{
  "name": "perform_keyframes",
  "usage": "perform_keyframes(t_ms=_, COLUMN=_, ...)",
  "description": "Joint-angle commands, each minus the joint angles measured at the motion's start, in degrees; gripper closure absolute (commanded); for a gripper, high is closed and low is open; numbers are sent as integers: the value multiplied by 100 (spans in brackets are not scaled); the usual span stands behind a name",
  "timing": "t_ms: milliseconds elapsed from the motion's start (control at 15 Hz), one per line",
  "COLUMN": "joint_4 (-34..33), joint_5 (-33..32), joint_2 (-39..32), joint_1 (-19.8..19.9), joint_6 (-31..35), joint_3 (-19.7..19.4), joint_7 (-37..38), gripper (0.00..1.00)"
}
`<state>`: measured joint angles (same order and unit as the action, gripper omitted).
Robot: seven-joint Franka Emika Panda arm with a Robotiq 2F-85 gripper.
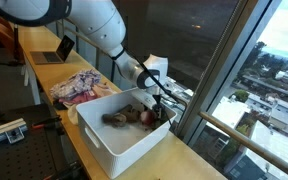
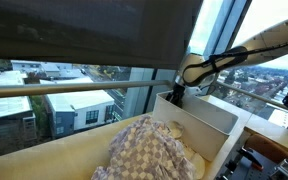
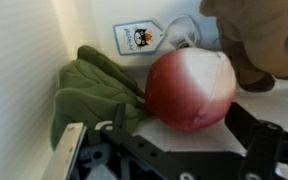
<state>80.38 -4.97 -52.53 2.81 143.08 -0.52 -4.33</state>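
In the wrist view a red and white plush radish (image 3: 189, 90) lies on the white floor of a bin, just ahead of my gripper (image 3: 184, 145). The dark fingers stand wide on either side of the radish and do not press on it. Its green leaves lie to the left. A brown plush toy (image 3: 259, 40) lies beyond it. In an exterior view my gripper (image 1: 162, 108) reaches down into the white bin (image 1: 104, 135) among the toys.
The bin stands on a long wooden counter beside tall windows. A checked pink cloth (image 1: 82, 88) lies on the counter next to it, and a laptop (image 1: 56, 52) farther along. In an exterior view the cloth (image 2: 149, 150) is in front of the bin (image 2: 209, 115).
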Motion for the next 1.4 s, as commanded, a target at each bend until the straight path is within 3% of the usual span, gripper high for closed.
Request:
perform_keyframes(t_ms=0, joint_4=-361, joint_5=242, joint_2=-286, joint_1=186, joint_6=-189, joint_3=128, joint_7=-161, gripper=26)
perform_keyframes(t_ms=467, joint_4=-103, joint_5=358, joint_2=-191, joint_1=300, joint_6=-141, joint_3=212, joint_7=-257, gripper=79)
perform_keyframes(t_ms=667, joint_4=543, joint_5=451, joint_2=520, joint_1=404, joint_6=-74, joint_3=289, joint_7=-386, gripper=98)
perform_keyframes(t_ms=1000, joint_4=1371, joint_5=475, joint_2=1818, joint_1=370, joint_6=-94, joint_3=319, joint_7=-463, gripper=96)
perform_keyframes(t_ms=1333, joint_4=2313, joint_5=414, joint_2=3095, joint_1=-10, joint_6=-134, joint_3=550, joint_7=-499, gripper=96)
